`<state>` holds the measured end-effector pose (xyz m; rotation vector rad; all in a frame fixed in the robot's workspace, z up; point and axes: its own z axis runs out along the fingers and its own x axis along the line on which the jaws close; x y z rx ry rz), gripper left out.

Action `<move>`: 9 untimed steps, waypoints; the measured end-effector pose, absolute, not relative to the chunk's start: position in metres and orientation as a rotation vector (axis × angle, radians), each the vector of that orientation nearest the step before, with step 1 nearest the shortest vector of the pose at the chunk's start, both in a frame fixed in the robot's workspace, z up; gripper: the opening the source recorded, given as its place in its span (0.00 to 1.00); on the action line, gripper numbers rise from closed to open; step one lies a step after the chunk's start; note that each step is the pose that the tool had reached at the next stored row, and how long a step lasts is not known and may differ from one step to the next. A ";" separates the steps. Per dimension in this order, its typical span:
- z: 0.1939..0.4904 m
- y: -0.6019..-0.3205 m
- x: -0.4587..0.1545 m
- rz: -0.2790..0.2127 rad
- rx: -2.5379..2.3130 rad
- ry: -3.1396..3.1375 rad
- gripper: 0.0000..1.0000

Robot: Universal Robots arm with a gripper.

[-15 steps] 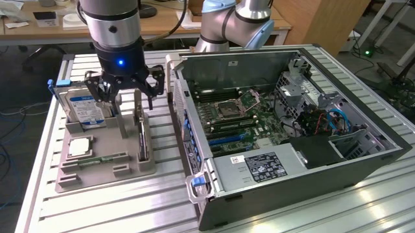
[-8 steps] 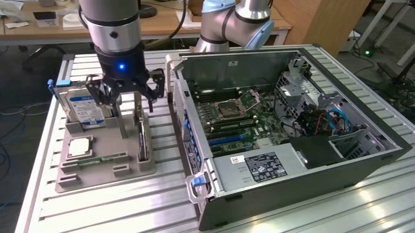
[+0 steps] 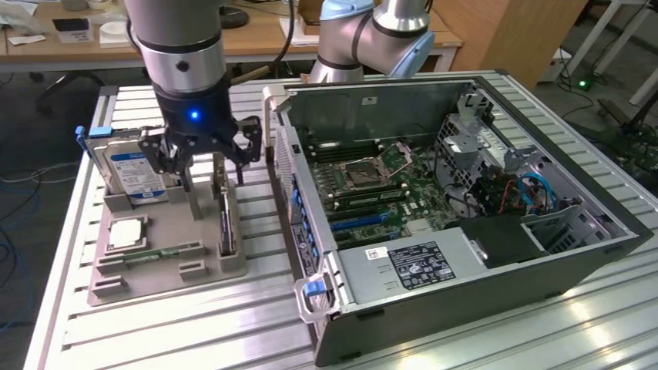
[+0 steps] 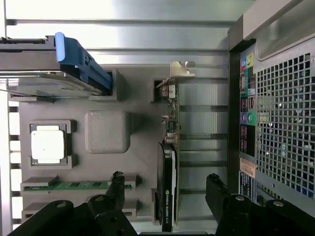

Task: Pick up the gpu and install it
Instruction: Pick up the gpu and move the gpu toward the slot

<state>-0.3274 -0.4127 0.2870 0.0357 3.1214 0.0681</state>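
The gpu (image 3: 225,220) is a thin dark card standing on its long edge in a slot of the grey holder tray (image 3: 206,270), beside the open computer case (image 3: 452,193). My gripper (image 3: 206,171) hangs open just above the card's middle, holding nothing. In the wrist view the gpu (image 4: 169,167) shows edge-on, with its silver bracket (image 4: 180,72) at one end. The two black fingertips (image 4: 117,183) stand apart on either side of the card, so the gripper (image 4: 166,187) straddles it without touching.
The tray also holds a silver hard drive (image 3: 139,173) in a blue-handled carrier, a square processor (image 3: 129,232) and a green memory stick (image 3: 156,253). The case's perforated rear panel (image 4: 280,128) is close beside the card. A second arm's base (image 3: 360,38) stands behind the case.
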 end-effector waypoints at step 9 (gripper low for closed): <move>0.276 -0.413 -0.325 0.067 0.029 3.123 0.76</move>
